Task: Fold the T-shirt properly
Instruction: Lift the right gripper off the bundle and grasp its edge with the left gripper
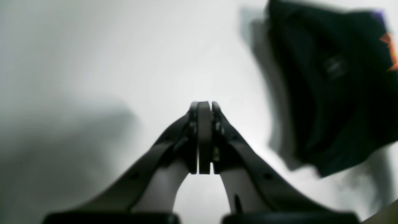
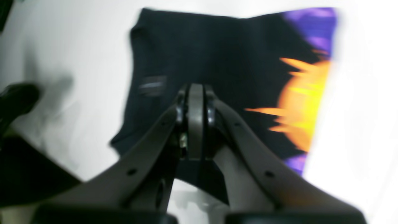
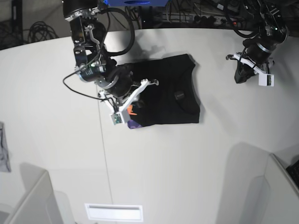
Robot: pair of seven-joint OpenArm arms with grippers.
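The black T-shirt (image 3: 170, 93) lies folded into a rough rectangle on the white table (image 3: 56, 93), mid-table. Its orange-yellow sun and purple print (image 2: 303, 102) peeks out along one folded edge, and a small label (image 2: 151, 85) shows on the black side. My right gripper (image 2: 195, 90) hovers over the shirt's black part, its pads pressed together with no cloth between them; in the base view it (image 3: 148, 84) is over the shirt's left portion. My left gripper (image 1: 204, 105) is shut and empty over bare table, with the shirt (image 1: 326, 93) off to its upper right; in the base view it (image 3: 239, 75) stands right of the shirt.
A small grey cloth piece (image 3: 3, 154) hangs at the table's left edge. Cables and equipment (image 3: 210, 14) crowd the far edge. Pale panels stand at the near left (image 3: 32, 200) and near right (image 3: 275, 191) corners, and a white slot (image 3: 113, 212) sits at the front.
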